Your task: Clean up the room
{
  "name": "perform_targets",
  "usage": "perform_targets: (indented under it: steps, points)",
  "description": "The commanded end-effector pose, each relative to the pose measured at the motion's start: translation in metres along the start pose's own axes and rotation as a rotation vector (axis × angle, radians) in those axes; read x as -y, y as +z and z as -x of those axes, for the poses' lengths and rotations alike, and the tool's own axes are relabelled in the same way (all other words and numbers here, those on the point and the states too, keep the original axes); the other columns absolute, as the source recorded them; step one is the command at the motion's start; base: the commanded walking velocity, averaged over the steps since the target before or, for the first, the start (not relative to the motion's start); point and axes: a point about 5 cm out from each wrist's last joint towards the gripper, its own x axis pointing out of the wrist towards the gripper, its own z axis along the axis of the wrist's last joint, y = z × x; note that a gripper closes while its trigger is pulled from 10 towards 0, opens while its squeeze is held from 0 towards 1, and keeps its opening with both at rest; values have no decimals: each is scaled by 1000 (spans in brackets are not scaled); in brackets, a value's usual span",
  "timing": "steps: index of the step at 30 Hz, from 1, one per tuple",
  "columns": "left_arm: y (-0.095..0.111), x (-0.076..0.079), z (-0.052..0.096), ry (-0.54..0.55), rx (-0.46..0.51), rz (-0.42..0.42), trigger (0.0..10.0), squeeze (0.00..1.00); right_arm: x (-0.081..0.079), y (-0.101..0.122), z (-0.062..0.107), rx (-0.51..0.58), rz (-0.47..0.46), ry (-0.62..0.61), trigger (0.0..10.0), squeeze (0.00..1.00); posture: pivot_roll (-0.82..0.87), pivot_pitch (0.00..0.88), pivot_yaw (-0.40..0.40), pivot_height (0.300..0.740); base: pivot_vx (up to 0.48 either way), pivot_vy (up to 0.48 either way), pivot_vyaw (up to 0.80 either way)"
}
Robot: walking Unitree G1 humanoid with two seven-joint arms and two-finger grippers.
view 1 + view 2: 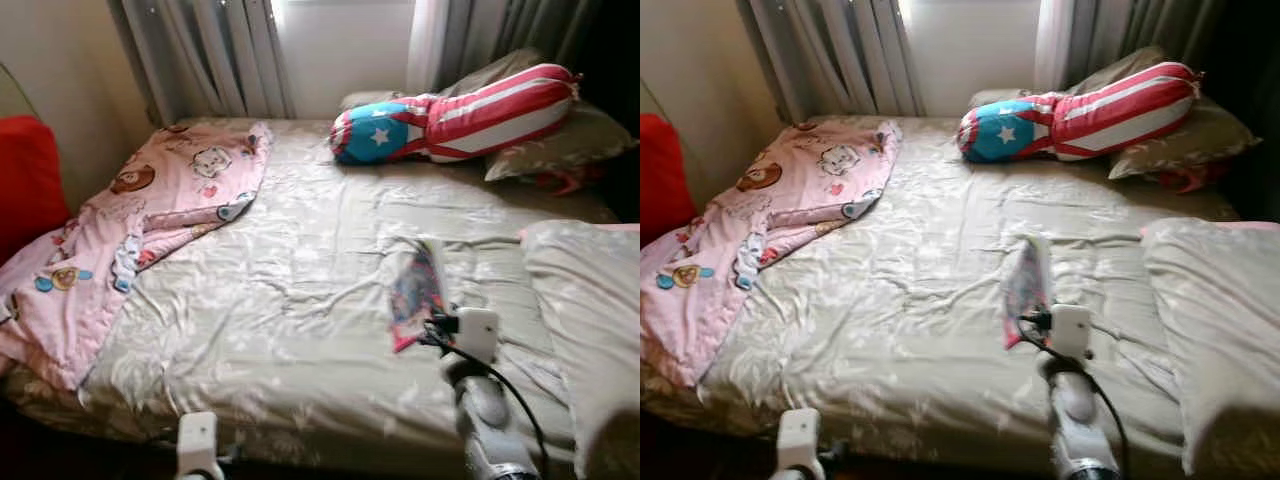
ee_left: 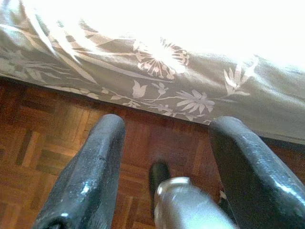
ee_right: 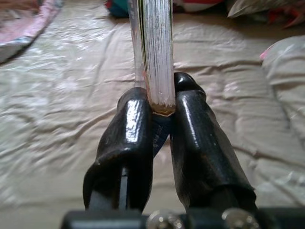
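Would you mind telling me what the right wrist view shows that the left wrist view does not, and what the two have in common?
The right wrist view shows the right gripper shut on a thin book, held edge-on above the bed, with a pink blanket at the far side. The left wrist view shows the left gripper open, low over the wooden parquet floor beside the bed. Both show the beige floral bedspread.

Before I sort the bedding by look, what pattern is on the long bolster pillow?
Red and white stripes, with a blue end bearing a white star: bolster pillow, clearest in the left eye view.
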Motion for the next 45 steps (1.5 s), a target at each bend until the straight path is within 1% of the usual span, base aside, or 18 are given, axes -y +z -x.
perform_targets:
  steps: [1,9,14,16,17,18,19,23,24,27,29,32,35,36,39,42,45]
  points:
    - [-2,-8,1,19,-10,-17,10000,0,-11,10,-5,45,-22,29,10000,0,-67,0,18,740,334,0,0]
    - [0,-6,0,15,-3,-20,10000,0,-12,13,-8,47,-18,33,10000,0,-62,0,12,740,332,0,0]
    - [9,-2,-2,1,35,-16,10000,0,-11,13,-9,51,-17,32,10000,0,-65,0,11,740,0,0,0]
    - [22,-1,-3,-11,104,-4,10000,0,-10,12,-7,51,-22,29,10000,0,-69,0,12,740,0,0,0]
    - [22,-1,-3,-11,104,-4,10000,0,-10,12,-7,51,-22,29,10000,0,-69,0,12,740,0,0,0]
    - [27,-1,-4,-14,132,-4,10000,0,-9,12,-7,53,-26,31,10000,0,-71,0,12,740,0,0,0]
    - [38,0,-5,-17,193,7,10000,0,-10,12,-6,58,-37,37,10000,0,-72,0,12,740,0,0,0]
    - [56,-1,-4,-20,306,13,10000,0,-12,12,-5,63,-40,66,10000,0,-71,0,13,740,0,0,0]
    - [64,-2,-2,-22,361,26,10000,0,-14,13,-4,70,-45,75,10000,0,-71,0,13,740,0,0,0]
    - [71,-3,0,-26,421,18,10000,0,-16,14,-4,77,-58,89,10000,0,-74,0,12,740,0,0,0]
    - [74,-2,4,-49,470,6,10000,0,-21,18,-4,97,-63,115,10000,0,-79,0,14,740,0,0,0]
    - [75,0,8,-67,510,-5,10000,0,-21,21,-4,112,-70,114,10000,0,-81,0,13,740,0,0,0]
    - [75,0,9,-67,522,-5,10000,0,-21,21,-4,102,-49,115,10000,0,-81,0,13,740,0,0,0]
    - [76,1,9,-69,530,-3,10000,0,-21,19,-4,81,-46,117,10000,0,-74,1,9,740,0,0,0]
    - [84,8,10,-86,564,7,10000,0,-22,13,-2,56,-51,124,10000,0,-62,4,7,720,0,0,0]
    - [87,10,10,-91,576,11,10000,0,-22,13,-1,55,-54,123,10000,0,-67,0,11,710,0,0,0]
    - [95,18,12,-124,608,11,10000,0,-20,14,2,76,-60,109,10000,0,-71,0,16,695,0,0,0]
